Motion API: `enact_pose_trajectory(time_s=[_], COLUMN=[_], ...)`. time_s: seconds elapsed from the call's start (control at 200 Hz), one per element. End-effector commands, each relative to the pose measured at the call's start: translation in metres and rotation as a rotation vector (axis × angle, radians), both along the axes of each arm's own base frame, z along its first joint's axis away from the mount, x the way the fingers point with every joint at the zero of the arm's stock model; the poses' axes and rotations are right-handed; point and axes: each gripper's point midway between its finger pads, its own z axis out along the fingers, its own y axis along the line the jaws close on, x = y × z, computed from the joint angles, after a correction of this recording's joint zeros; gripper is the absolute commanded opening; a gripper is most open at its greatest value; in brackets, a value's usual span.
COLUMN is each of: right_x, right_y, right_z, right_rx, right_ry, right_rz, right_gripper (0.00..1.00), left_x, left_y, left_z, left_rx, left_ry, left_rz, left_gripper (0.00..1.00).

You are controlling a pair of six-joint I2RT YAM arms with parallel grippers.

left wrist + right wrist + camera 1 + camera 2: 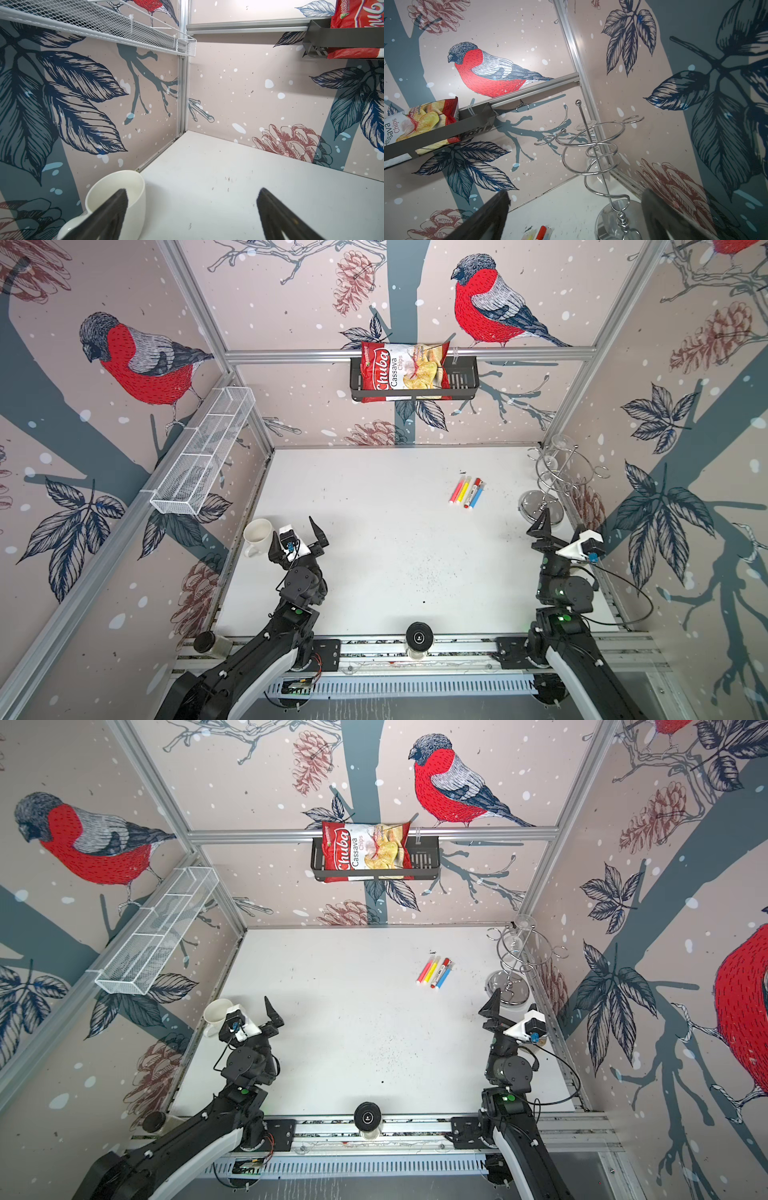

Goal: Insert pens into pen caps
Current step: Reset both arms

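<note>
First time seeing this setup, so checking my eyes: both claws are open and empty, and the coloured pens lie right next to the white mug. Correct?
Only the pens' place is wrong. The pens lie beside the chrome spiral stand, far from the white mug, as both top views show. The left gripper and right gripper are indeed open and empty.

Only one readable thing really: "Chuba Cassava Chips", printed on the red-and-white chip bag in the black wall basket, up at 12 o'clock in both top views. Same bag in the right wrist view, cut down to "ssava Chips". Some dark print on the white-bodied pen around 1 o'clock, way too tiny to read.
</note>
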Motion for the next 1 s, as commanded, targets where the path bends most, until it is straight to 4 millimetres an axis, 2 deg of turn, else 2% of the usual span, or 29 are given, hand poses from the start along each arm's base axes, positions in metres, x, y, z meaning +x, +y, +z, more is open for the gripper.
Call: enact_pose_trajectory(time_s=[0.0, 0.991], right_x=[-0.003, 0.003], right_y=[-0.002, -0.012], right_z=[-0.094, -0.086], right_rx=[-0.031, -0.02], right_ry=[0.171, 0.154], right_rz=[-0.003, -0.019], right_gripper=[0.99, 1.0], left_x=[-0.015, 0.001], left_y=[0.006, 0.015], left_z=[-0.036, -0.028], left_rx=[0.016, 0.015], left_ry=[0.027, -0.028], left_rz=[-0.017, 0.005], left_gripper=[0.97, 0.97])
